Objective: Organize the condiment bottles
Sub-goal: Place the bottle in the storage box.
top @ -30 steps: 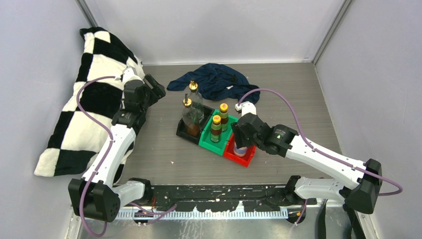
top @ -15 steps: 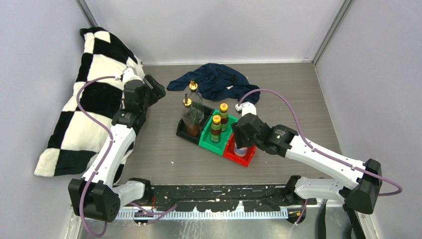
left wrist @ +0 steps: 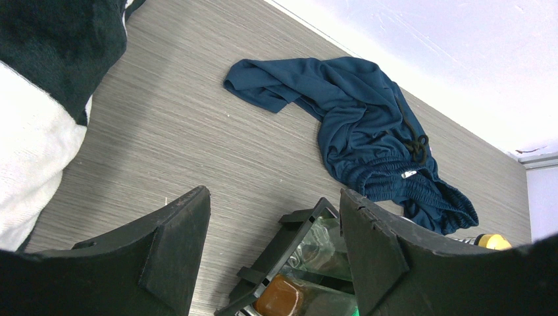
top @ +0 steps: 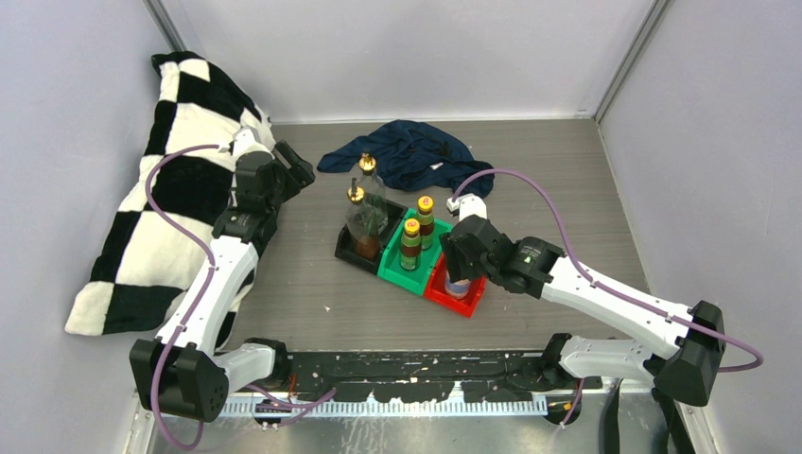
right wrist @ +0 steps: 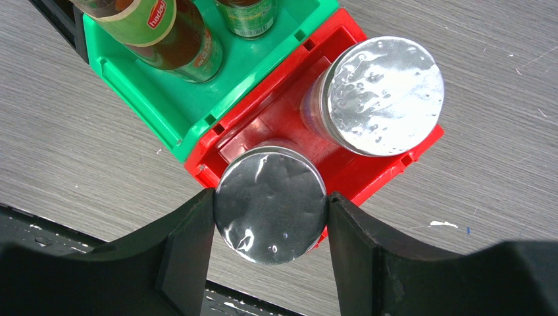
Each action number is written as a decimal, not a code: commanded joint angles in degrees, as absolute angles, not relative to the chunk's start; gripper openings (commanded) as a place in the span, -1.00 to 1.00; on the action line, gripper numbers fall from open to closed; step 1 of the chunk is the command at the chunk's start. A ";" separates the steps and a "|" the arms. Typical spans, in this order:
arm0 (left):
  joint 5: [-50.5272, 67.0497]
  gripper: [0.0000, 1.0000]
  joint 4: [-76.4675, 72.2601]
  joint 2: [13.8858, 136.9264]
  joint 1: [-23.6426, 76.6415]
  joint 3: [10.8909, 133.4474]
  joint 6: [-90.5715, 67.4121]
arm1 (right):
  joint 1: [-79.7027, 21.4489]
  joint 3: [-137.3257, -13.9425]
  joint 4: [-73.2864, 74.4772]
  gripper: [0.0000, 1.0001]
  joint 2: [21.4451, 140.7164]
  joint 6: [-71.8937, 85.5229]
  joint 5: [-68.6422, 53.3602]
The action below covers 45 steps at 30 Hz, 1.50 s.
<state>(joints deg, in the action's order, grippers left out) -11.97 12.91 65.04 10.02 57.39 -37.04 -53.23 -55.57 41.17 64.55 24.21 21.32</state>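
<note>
Silver-topped jar [right wrist: 270, 204] between right jaws, seemingly clamped, in red bin [right wrist: 276, 108] | left jaws apart

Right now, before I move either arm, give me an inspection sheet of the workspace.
Surface: grey wood-grain table, small white marks.
Job's things: two gold-topped glass bottles in the black bin; two yellow-capped bottles in the green bin; one silver-topped jar in the red bin, the second jar at its near end.
Clutter: dark blue garment; checked cushion.
Grippers: left gripper open, empty; right gripper shut on the second jar.
Cables: purple cable looped along each arm.
Surroundings: pale walls; metal corner strips; worn black rail and white toothed strip along the front edge.
</note>
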 commanded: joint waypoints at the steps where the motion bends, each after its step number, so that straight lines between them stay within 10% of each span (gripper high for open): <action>1: -12.31 0.45 10.81 64.84 10.20 57.58 -36.40 | -53.02 -55.99 37.62 -0.83 64.16 24.95 22.15; 28: -12.00 0.45 10.81 64.95 10.20 57.59 -36.54 | -53.03 -55.38 37.75 -0.23 64.68 26.17 23.21; 45: -11.78 0.44 10.76 65.39 10.20 57.65 -36.65 | -53.08 -52.36 34.99 -0.28 64.06 28.74 23.44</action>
